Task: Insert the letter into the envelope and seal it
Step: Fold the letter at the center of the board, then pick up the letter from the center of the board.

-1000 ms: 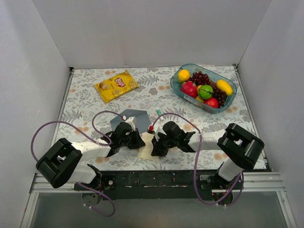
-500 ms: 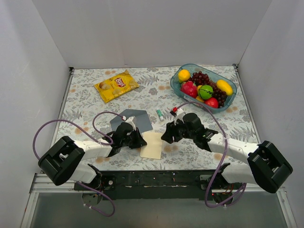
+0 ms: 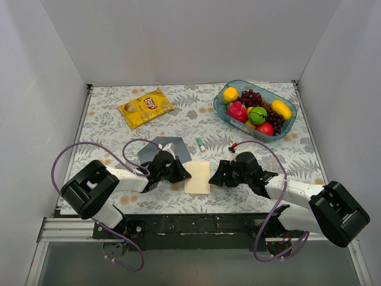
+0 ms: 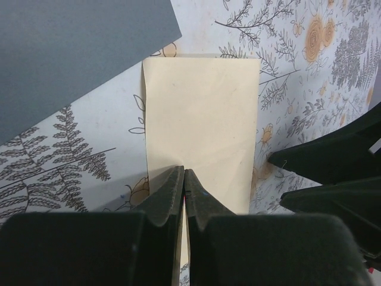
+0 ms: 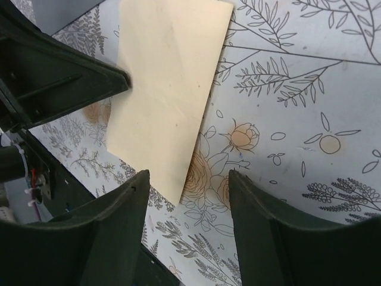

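Note:
The cream letter (image 3: 197,177) lies flat on the floral table cloth, near the front edge between my two grippers. The slate-grey envelope (image 3: 164,147) lies just behind and to the left of it, and fills the upper left of the left wrist view (image 4: 77,53). My left gripper (image 3: 182,173) is shut, with its tips (image 4: 184,174) over the letter's (image 4: 199,119) near edge; the sheet is not pinched between them. My right gripper (image 3: 216,176) stands open just right of the letter. Its jaws (image 5: 187,176) straddle the letter's (image 5: 169,89) corner and bare cloth.
A yellow crisp bag (image 3: 146,107) lies at the back left. A clear bowl (image 3: 233,115) of fruit stands at the back right. A small green-and-white tube (image 3: 201,143) lies behind the letter. The table's front edge (image 3: 196,211) runs close below both grippers.
The right gripper has opened and let go of the letter, then swung out and back in beside it. The letter dropped flat and shifted right. The left gripper followed it, still shut.

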Available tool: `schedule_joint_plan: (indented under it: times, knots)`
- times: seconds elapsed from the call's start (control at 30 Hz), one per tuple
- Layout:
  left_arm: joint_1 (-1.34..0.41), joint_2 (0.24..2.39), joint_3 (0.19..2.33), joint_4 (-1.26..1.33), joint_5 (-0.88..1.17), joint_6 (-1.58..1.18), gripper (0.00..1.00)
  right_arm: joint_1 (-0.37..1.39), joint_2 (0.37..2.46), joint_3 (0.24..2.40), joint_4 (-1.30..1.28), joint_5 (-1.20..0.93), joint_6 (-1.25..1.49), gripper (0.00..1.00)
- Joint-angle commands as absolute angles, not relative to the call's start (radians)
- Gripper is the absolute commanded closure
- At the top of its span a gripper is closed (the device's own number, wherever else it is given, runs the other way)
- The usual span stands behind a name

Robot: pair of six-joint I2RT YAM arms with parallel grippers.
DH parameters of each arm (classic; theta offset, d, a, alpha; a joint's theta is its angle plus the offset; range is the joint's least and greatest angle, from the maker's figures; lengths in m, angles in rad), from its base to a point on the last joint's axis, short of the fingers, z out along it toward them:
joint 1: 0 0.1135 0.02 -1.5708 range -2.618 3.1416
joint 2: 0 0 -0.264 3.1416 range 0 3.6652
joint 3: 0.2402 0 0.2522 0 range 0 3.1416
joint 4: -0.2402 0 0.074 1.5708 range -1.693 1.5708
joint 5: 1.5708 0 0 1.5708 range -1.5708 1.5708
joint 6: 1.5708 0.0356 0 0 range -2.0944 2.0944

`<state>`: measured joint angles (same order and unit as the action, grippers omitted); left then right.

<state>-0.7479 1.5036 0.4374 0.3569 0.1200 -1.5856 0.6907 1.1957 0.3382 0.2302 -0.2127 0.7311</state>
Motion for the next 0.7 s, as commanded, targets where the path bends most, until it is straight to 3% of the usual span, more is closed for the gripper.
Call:
schedule_joint_plan:
  times: [0.0,0.67]
  knots:
    - [-0.758,1.552,0.434,0.302,0.083,-1.615,1.0,0.672,1.173,0.307,0.302,-0.242,0.837,0.37]
    - [-0.776,1.586,0.472,0.311,0.1,-1.611,1.0,0.611,1.381,0.279,0.494,-0.337,1.008,0.39]
